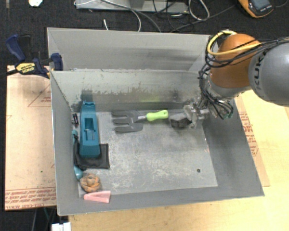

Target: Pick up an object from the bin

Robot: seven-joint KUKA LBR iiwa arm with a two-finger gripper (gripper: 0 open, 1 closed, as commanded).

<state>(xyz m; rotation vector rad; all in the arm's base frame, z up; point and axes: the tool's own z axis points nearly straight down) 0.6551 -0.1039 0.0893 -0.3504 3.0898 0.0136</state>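
My gripper [182, 121] hangs low over the bin floor near the back right, just to the right of a small hand fork [137, 118]. The fork has a light green handle pointing towards the gripper and grey metal tines pointing left. It lies flat along the back wall. The gripper's tip sits close to the end of the green handle, and I cannot tell whether they touch.
A blue tape dispenser [89, 131] lies along the left wall on a black pad [102, 159]. At the front left corner sit a brown coiled lump [90, 181] and a pink wedge [97, 197]. The arm with its orange cover enters from the right.
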